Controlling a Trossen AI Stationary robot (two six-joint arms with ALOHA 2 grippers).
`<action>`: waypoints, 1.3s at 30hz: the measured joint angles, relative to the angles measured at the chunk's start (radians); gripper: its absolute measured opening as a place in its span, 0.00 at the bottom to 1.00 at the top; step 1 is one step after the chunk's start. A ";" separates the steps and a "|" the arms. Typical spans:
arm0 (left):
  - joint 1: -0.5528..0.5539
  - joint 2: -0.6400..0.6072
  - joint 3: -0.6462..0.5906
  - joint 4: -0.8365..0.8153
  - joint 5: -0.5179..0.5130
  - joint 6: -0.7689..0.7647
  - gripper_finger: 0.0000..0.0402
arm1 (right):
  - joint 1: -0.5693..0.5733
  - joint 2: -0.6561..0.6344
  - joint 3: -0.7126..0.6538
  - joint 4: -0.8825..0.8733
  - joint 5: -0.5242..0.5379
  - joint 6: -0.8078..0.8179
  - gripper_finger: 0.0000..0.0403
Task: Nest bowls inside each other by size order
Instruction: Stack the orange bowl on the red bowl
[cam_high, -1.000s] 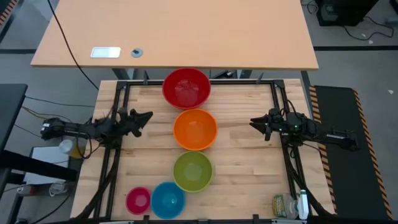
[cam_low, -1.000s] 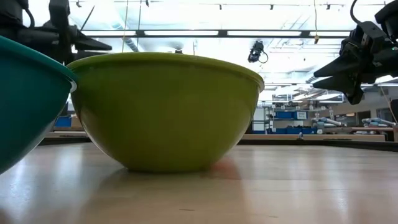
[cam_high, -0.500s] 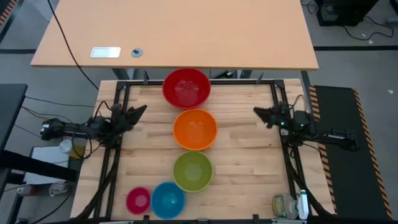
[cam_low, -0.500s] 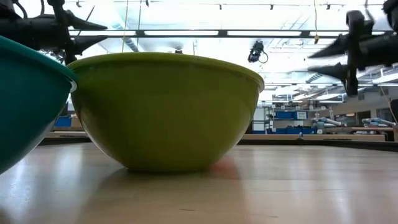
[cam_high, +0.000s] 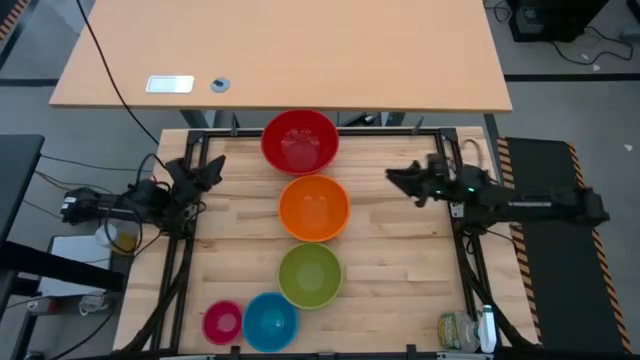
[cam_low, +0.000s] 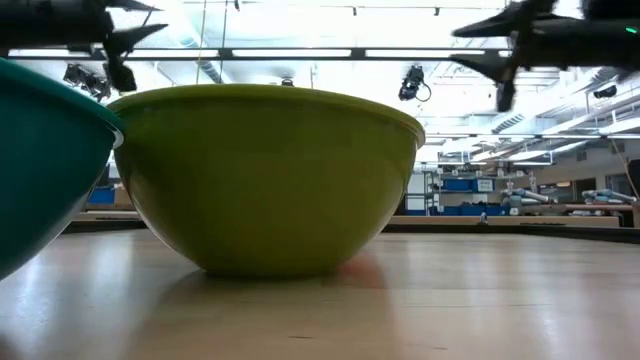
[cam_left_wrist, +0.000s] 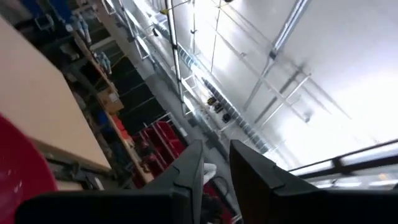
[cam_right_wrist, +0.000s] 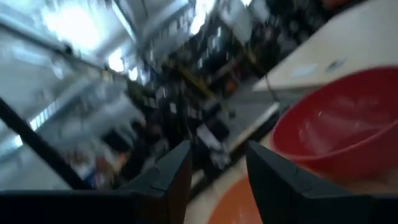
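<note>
Five bowls stand on their bases on the wooden table. The red bowl (cam_high: 299, 141), the orange bowl (cam_high: 314, 208) and the lime green bowl (cam_high: 310, 275) form a line from far to near. The blue bowl (cam_high: 270, 321) and the pink bowl (cam_high: 222, 322) stand at the near edge. My left gripper (cam_high: 212, 170) is open and empty, in the air left of the red and orange bowls. My right gripper (cam_high: 393, 180) is open and empty, in the air right of the orange bowl. The right wrist view shows the red bowl (cam_right_wrist: 339, 130) ahead.
A dark metal frame (cam_high: 460, 260) runs along the table's left and right sides. A larger tan desk (cam_high: 280, 55) stands beyond the far edge. Small bottles (cam_high: 465, 330) sit at the near right corner. Bare wood (cam_high: 400, 270) lies right of the green bowl.
Both grippers have risen, still open. My left gripper has drawn back toward the table's left and far edges and tipped upward. My right gripper has gone toward the table's left, closer to the orange and red bowls. The bowls have stayed put.
</note>
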 joint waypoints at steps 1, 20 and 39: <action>0.000 0.025 0.030 -0.012 0.000 0.018 0.20 | 0.001 0.060 0.041 -0.005 -0.027 -0.023 0.40; 0.054 0.329 0.456 -0.963 0.079 -0.119 0.33 | -0.021 0.645 0.665 -0.438 -0.337 -0.210 0.39; 0.056 0.568 0.457 -0.978 0.177 -0.209 0.60 | -0.098 0.949 0.832 -0.995 -0.068 -0.196 0.46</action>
